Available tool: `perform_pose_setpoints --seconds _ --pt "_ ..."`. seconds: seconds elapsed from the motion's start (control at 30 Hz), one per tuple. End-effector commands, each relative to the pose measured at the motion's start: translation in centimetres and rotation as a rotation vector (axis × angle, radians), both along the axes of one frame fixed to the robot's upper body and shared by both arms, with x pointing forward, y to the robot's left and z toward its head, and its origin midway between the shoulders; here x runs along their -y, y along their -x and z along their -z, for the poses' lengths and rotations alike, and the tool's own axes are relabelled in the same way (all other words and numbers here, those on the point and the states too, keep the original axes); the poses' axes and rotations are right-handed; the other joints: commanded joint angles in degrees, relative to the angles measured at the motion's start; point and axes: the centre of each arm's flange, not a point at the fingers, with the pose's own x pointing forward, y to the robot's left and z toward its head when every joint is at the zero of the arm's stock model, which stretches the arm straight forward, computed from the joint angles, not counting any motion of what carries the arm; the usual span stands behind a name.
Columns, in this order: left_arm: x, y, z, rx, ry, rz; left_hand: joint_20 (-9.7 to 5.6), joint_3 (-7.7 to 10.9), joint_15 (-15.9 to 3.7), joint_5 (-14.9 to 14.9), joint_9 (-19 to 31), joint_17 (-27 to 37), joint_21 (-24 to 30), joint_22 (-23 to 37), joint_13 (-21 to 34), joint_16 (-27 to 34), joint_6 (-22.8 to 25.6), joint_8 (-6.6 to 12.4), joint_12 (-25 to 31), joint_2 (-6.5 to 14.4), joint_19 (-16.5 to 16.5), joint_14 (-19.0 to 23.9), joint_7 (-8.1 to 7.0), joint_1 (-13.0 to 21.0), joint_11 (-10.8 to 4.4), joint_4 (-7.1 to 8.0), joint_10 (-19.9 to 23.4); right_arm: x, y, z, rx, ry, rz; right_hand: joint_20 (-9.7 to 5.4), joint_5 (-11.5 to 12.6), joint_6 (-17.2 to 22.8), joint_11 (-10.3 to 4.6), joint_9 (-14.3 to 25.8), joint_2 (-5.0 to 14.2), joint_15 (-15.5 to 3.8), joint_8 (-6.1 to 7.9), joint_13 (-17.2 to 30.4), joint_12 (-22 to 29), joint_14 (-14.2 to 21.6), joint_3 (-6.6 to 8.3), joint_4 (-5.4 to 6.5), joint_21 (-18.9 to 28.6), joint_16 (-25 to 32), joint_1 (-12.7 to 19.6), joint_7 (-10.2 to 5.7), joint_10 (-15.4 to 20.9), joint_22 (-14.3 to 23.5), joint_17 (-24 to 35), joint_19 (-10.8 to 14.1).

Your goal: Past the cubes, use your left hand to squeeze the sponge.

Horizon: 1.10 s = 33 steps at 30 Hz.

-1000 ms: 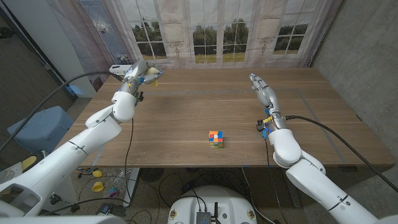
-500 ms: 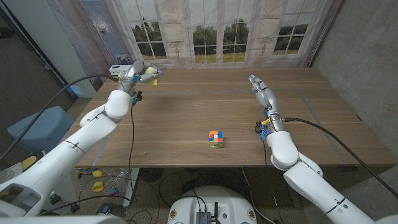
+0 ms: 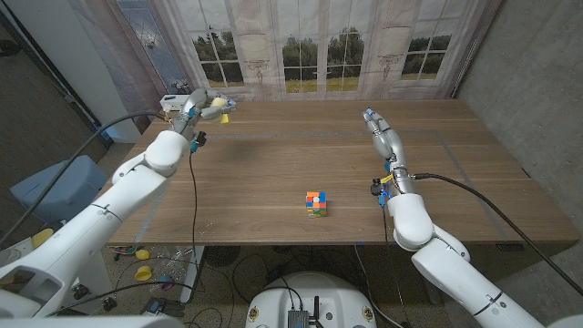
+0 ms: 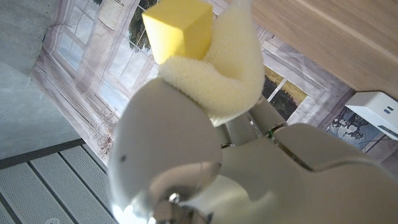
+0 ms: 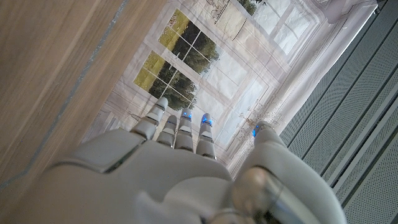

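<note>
Yellow foam is bulging out of the left hand [image 3: 195,106], which is gripping the sponge [image 3: 217,110] above the table's [image 3: 273,173] far corner at about ten o'clock from the table's middle (the wrist view shows the sponge [image 4: 208,56] crumpled in the hand [image 4: 186,162]). At two o'clock the right hand [image 3: 381,132] is holding nothing, fingers [image 5: 180,134] extended. Nearer, at six o'clock, the multicoloured puzzle cube [image 3: 316,203] is sitting alone. No readable writing is showing.
</note>
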Motion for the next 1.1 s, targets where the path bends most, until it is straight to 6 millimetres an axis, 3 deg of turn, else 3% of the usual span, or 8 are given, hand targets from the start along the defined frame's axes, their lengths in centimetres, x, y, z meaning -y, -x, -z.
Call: perform_pose_setpoints --seconds 0.03,1.1 --pt "-0.5 -0.7 0.2 -0.057 0.100 0.118 -4.93 0.61 -3.76 -0.24 9.29 0.16 0.55 0.17 7.47 -0.32 -0.13 0.32 -0.25 0.50 -0.39 3.49 0.00 -0.01 -0.10 -0.07 0.00 -0.3 0.4 0.1 0.008 -0.002 0.011 -0.21 -0.18 0.65 -0.24 0.28 -0.09 0.17 -0.10 0.09 -0.08 0.47 0.38 -0.08 -0.18 -0.17 0.30 -0.13 0.25 0.17 0.17 0.49" --pt "-1.5 -1.3 0.5 -0.150 0.207 0.288 -4.78 2.11 -3.76 -0.49 9.95 0.10 1.05 0.12 8.31 -1.63 -0.89 0.13 -1.07 0.55 -1.16 3.37 -0.03 -0.42 -0.07 -0.07 -0.41 -1.5 3.1 0.8 0.038 -0.004 0.046 -0.12 -0.20 0.75 -0.24 0.28 -0.39 0.21 -0.19 0.09 -0.19 0.54 0.31 -0.20 -0.21 -0.25 0.26 -0.14 0.33 0.17 0.18 0.62"
